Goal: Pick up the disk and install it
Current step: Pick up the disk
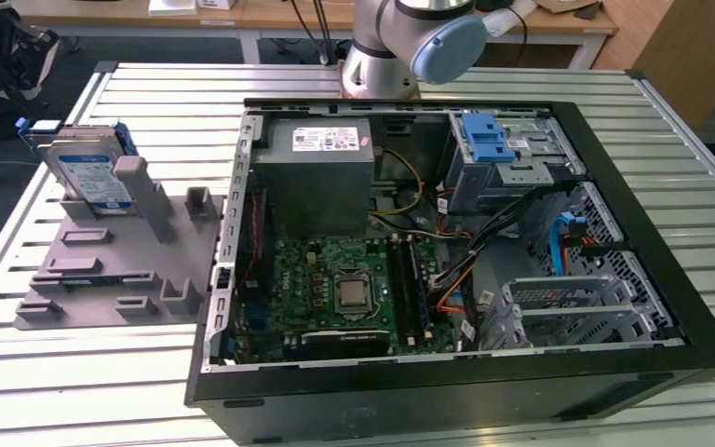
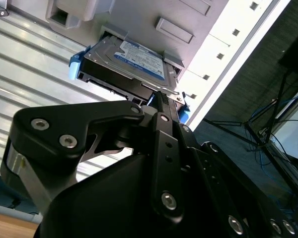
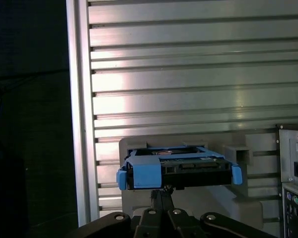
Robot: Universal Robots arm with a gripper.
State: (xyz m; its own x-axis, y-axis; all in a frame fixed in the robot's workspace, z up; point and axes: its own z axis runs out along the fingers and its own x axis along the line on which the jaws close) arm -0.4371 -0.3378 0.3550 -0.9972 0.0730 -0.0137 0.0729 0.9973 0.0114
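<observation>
The disk (image 1: pixel 88 177), silver with a white-and-blue label and a blue carrier frame, stands leaning in a slot of the grey stand (image 1: pixel 109 270) at the exterior view's left. In the second wrist view the disk (image 2: pixel 134 62) lies just beyond my gripper (image 2: pixel 159 96). The first wrist view shows the disk (image 3: pixel 179 171) edge-on, with my gripper (image 3: pixel 161 191) in front of its blue frame. The fingers are drawn together with nothing between them, and I cannot tell whether they touch the disk.
The open computer case (image 1: pixel 655 233) takes up the table's middle and right, with a grey power supply (image 1: pixel 314 177), a motherboard (image 1: pixel 345 289) and a drive bay with a blue latch (image 1: pixel 488 144). The arm's base (image 1: pixel 389 56) stands behind the case. The ribbed table's edge (image 3: pixel 79 124) runs beside the stand.
</observation>
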